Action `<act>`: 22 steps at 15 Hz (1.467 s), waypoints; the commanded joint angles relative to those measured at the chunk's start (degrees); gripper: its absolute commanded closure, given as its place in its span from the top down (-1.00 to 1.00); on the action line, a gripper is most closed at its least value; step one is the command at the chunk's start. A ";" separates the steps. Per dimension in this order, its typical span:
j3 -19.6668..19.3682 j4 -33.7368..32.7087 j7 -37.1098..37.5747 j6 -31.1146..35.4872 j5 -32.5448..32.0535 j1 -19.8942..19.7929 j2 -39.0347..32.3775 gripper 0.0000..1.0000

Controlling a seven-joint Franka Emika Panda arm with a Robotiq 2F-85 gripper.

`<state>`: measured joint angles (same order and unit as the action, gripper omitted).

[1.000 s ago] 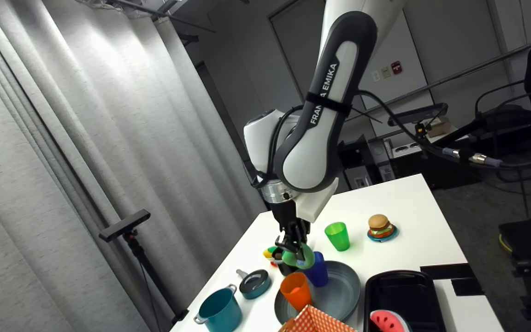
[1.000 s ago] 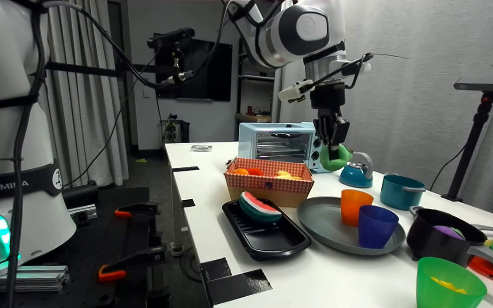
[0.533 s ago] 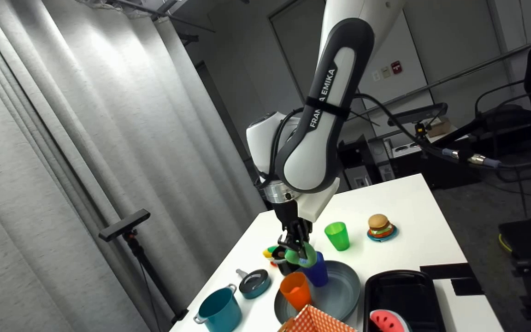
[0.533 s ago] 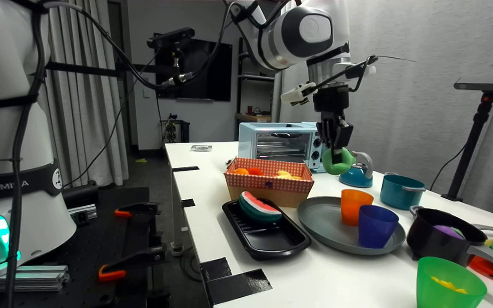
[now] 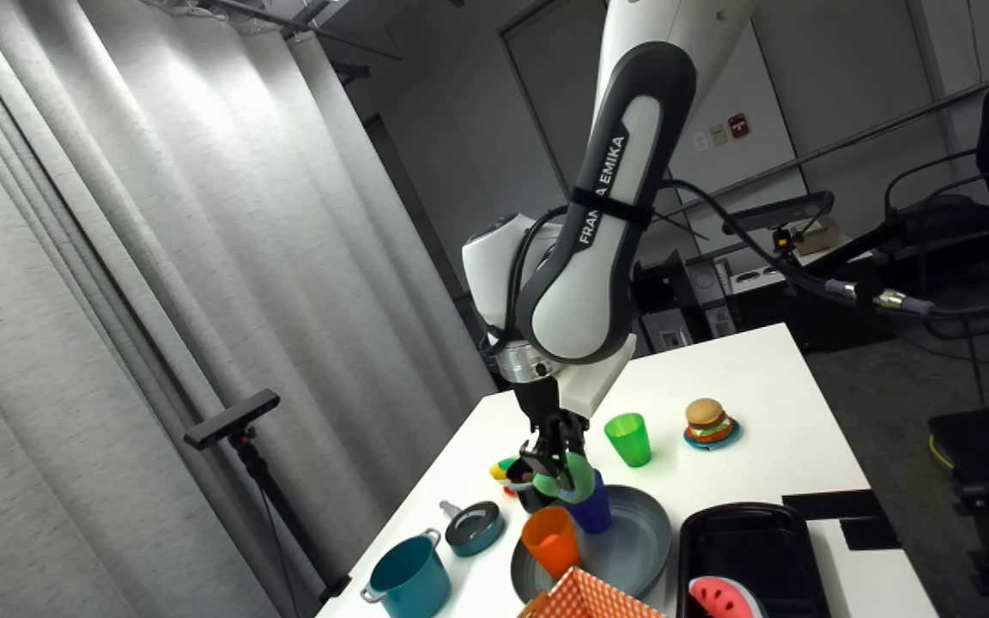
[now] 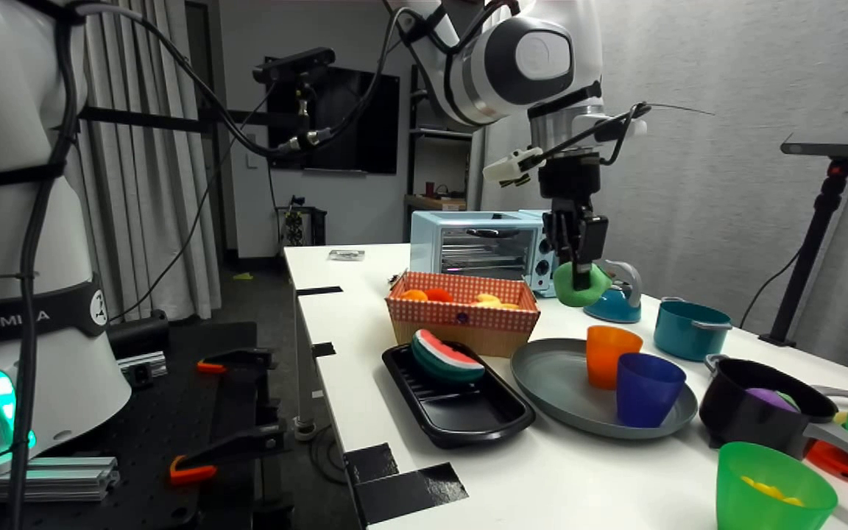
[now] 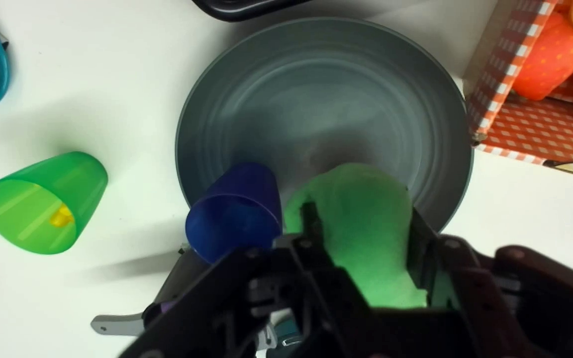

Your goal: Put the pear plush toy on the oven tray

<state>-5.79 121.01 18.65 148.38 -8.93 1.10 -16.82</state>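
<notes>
The bright-green pear plush toy [image 6: 565, 285] is in the air, held in my gripper [image 6: 580, 274]. It also shows in an exterior view [image 5: 580, 477] and in the wrist view [image 7: 366, 238]. In the wrist view my gripper [image 7: 363, 216] has one dark finger pressed on each side of the pear, above the grey plate and beside the blue cup. The black oven tray [image 6: 479, 416] lies on the table with a watermelon toy at one end. The tray also shows in an exterior view [image 5: 761, 549], and only its edge shows in the wrist view [image 7: 239, 11].
A round grey plate [image 6: 560, 375] next to the tray holds an orange cup [image 6: 610, 357] and a blue cup [image 6: 646, 390]. The watermelon toy [image 6: 444, 359] occupies part of the tray. A checkered basket [image 6: 464, 324], a black pot [image 6: 748, 419] and a green cup [image 6: 774, 489] stand nearby.
The gripper, still holding the pear, has moved slightly right and a little down in both exterior views. The other objects have not moved.
</notes>
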 commanded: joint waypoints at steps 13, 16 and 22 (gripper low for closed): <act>0.08 -0.11 -1.15 -0.01 1.70 -0.32 -0.31 1.00; 0.14 -0.24 -1.23 -0.12 1.76 -0.30 -0.51 1.00; 1.78 0.55 -2.75 0.45 3.73 -0.12 0.38 1.00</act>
<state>-5.10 121.17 18.11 148.40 -7.82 1.10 -17.22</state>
